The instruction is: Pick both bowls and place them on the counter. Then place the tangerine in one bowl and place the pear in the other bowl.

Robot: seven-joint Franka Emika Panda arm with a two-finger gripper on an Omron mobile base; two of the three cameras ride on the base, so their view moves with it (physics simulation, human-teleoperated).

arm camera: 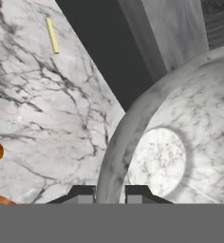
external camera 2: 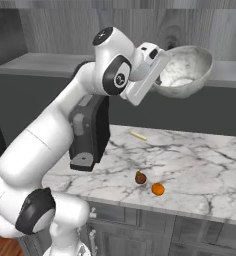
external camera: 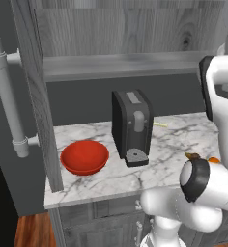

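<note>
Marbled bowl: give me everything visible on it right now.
The wide round white-grey marbled stone-look bowl is off the white marble counter, held up in front of the grey shelf board. It is tilted, its opening facing the right base camera. The inside shows grey veining and a flat paler round bottom. The gripper is shut on its thick rim, one of the fingers on each side. Nothing lies in it.

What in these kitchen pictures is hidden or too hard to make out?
- Pear and tangerine, left base view: mostly hidden behind the robot's white arm.
- Marbled bowl, hand view: cut off by the right edge; the gripper shows just its tips at the rim.
- Thin yellow stick, right base view: too small to identify.
- Red bowl: its far outer side is unseen.
</note>
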